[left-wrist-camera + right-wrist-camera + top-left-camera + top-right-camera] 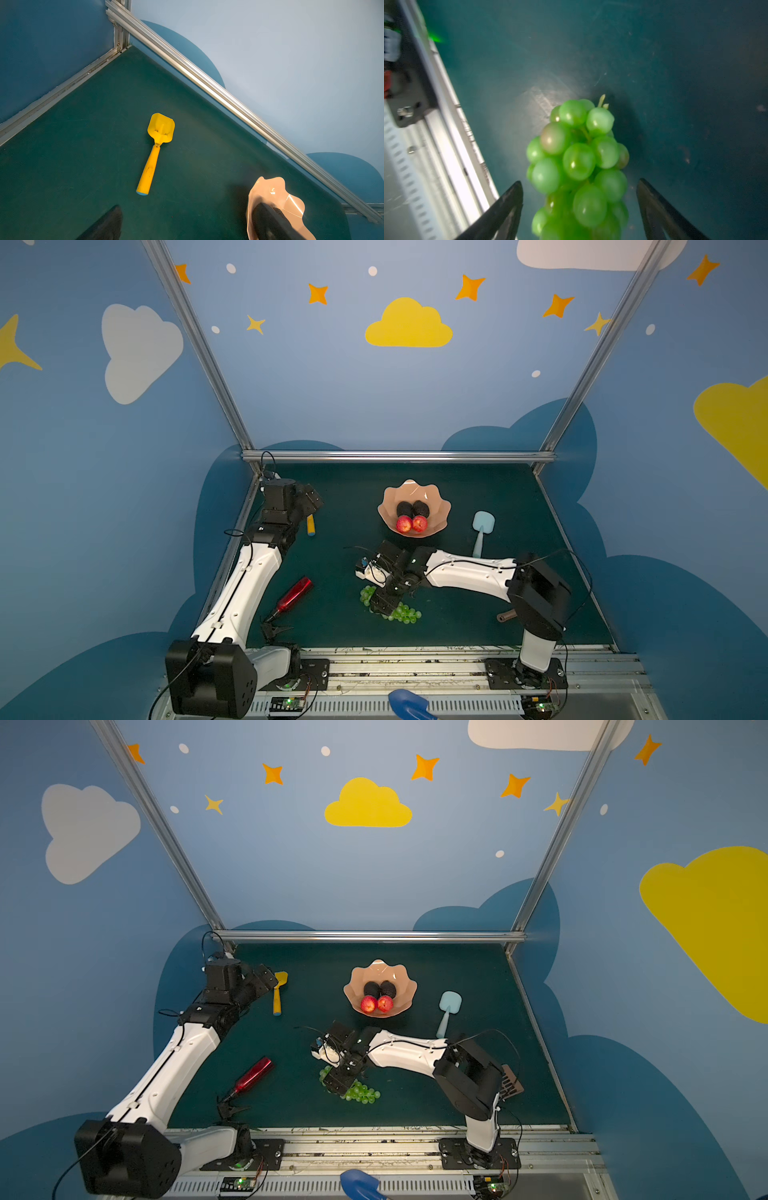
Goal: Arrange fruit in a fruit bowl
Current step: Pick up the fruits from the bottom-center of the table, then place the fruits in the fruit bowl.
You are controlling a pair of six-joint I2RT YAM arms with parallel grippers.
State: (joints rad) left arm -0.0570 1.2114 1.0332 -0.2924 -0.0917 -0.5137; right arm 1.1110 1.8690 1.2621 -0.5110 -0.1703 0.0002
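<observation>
Pink bowl (415, 491) sits mid-rear on table (490, 497). Inside: two avocados (404, 509) side by side, two apples (404, 524) just in front of them. Green grapes (405, 612) lie on table toward front, well apart from bowl. Over them right gripper (579, 181) released, fingers either side of bunch, gaps showing. Toward rear-left corner, left gripper (189, 207) released, empty, near yellow scoop (148, 170).
</observation>
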